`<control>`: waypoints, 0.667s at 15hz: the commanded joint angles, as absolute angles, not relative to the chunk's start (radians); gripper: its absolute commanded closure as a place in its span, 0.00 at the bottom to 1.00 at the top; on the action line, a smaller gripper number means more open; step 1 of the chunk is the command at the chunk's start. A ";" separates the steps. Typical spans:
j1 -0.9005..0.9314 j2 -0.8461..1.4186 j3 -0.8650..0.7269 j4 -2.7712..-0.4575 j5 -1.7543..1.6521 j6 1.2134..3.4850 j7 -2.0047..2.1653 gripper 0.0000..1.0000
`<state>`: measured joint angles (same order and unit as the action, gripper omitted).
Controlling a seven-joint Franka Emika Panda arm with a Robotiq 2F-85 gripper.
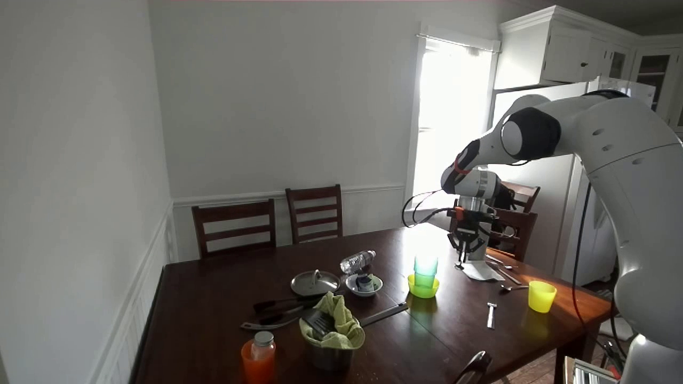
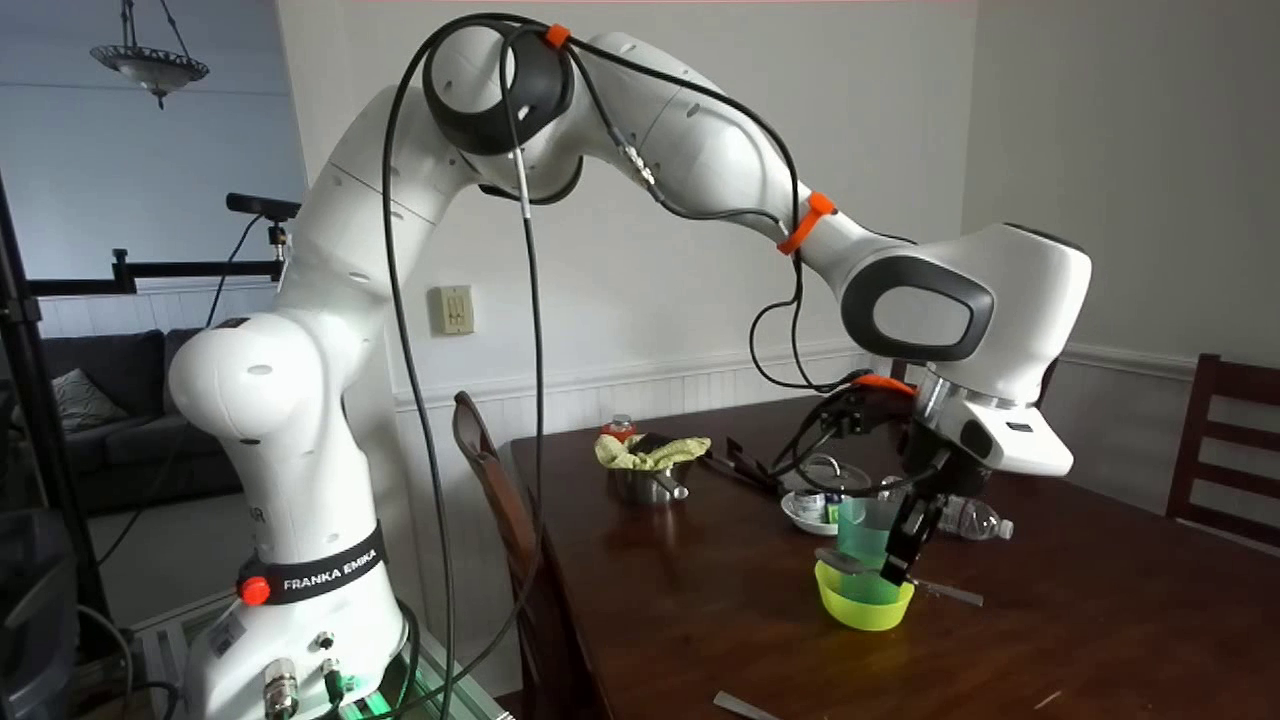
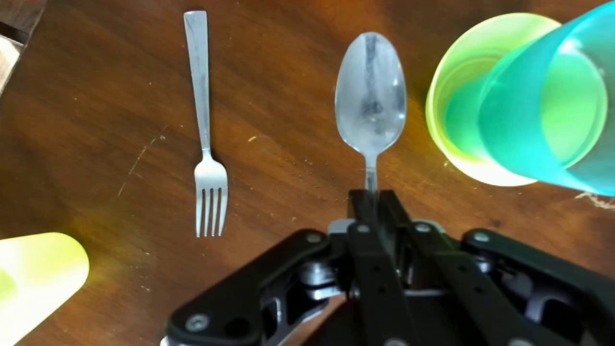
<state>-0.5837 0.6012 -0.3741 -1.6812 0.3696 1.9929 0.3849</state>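
Observation:
My gripper [image 3: 372,199] is shut on a silver spoon [image 3: 370,96], holding it by the handle with the bowl of the spoon sticking out. In an exterior view the gripper [image 2: 897,572] holds the spoon [image 2: 845,562] roughly level above the table. The gripper also shows in an exterior view [image 1: 464,258]. Near the spoon stands a yellow-green bowl [image 3: 495,175] with a teal cup [image 3: 514,110] in it. A silver fork [image 3: 204,120] lies on the table on the other side. A yellow cup [image 3: 43,274] shows at the lower left of the wrist view.
A metal pot [image 1: 331,357] holds a green cloth [image 1: 341,314] and a black utensil. Around it are an orange cup [image 1: 259,368], a lid [image 1: 315,282], a white bowl [image 1: 364,290] and a plastic bottle [image 1: 357,262]. A white napkin [image 1: 480,272] and several cutlery pieces lie near the gripper.

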 commanded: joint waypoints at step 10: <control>-0.539 0.575 -0.373 -1.687 0.343 1.989 0.363 0.98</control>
<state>-0.5365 0.5717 -0.3744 -1.6941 0.3436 1.9928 0.3617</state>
